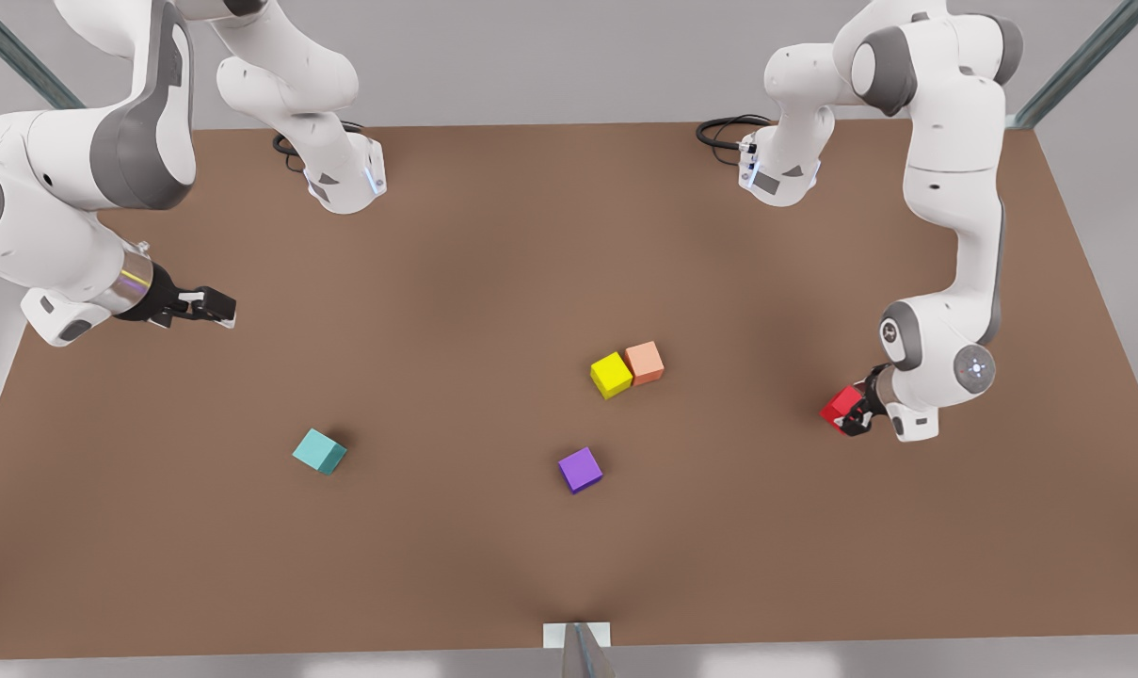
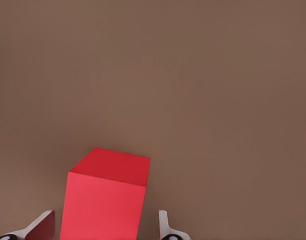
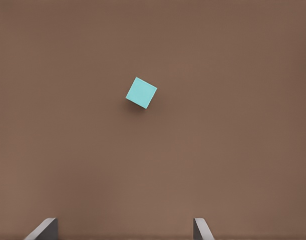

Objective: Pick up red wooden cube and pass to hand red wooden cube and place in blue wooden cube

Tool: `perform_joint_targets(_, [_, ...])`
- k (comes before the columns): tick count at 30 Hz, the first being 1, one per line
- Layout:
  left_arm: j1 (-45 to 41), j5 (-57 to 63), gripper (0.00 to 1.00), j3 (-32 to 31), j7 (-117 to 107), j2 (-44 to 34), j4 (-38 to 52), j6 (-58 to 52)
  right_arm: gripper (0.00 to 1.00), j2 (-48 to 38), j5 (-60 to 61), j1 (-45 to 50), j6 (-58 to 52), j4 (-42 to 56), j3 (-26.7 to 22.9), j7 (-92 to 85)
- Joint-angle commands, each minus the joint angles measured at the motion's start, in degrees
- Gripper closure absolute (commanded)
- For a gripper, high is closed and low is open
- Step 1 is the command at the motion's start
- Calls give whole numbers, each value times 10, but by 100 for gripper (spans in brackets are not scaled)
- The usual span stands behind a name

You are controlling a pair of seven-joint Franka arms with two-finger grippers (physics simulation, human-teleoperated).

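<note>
The red wooden cube [image 1: 841, 404] sits tilted between the fingers of my left gripper [image 1: 854, 417] at the front view's right, and the gripper is open around it. In the left wrist view the red wooden cube [image 2: 105, 197] stands between the two pale fingertips [image 2: 42, 226] of the left gripper [image 2: 102, 222], above bare brown table. The hand, my right gripper [image 1: 216, 306], hovers open at the front view's left, high over the table. Its camera looks down on the blue wooden cube [image 3: 141, 93], a teal one, which lies alone on the table [image 1: 319, 451].
A yellow cube [image 1: 611, 374] and a salmon-orange cube [image 1: 645, 362] touch near the middle of the brown table [image 1: 493, 264]. A purple cube [image 1: 580, 469] lies in front of them. Both arm bases [image 1: 347, 179] stand at the far edge.
</note>
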Motion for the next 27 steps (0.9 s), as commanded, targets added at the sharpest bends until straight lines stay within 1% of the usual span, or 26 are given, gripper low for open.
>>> perform_joint_targets(1, [0,1,0,0,-25,5,0,23,0,-1,0,0,0,0,0,-8])
perform_joint_targets(3, [2,0,0,0,31,12,0,23,0,-1,1,0,0,0,0,-8])
perform_joint_targets(7, [3,0,0,0,42,16,0,25,0,-1,2,0,-1,-1,1,-8])
perform_joint_targets(12, [4,1,0,0,136,22,2,35,0,-1,2,0,-1,-1,0,-9])
perform_joint_targets(21, [4,1,0,0,136,43,3,59,0,-1,2,0,-2,-2,1,-9])
perform_joint_targets(23, [4,-1,38,0,134,42,3,59,0,-1,2,0,-2,-2,1,-9])
perform_joint_targets(24, [4,-1,44,0,133,42,3,58,0,-1,2,0,-3,-2,0,-9])
perform_joint_targets(25, [4,-1,47,0,132,41,3,58,0,-1,2,0,-2,-2,0,-9])
perform_joint_targets(26, [4,-2,49,0,130,41,3,58,0,-1,2,0,-2,-2,0,-9])
perform_joint_targets(27, [5,-3,49,0,127,37,3,57,0,-1,3,0,-2,-2,1,-8])
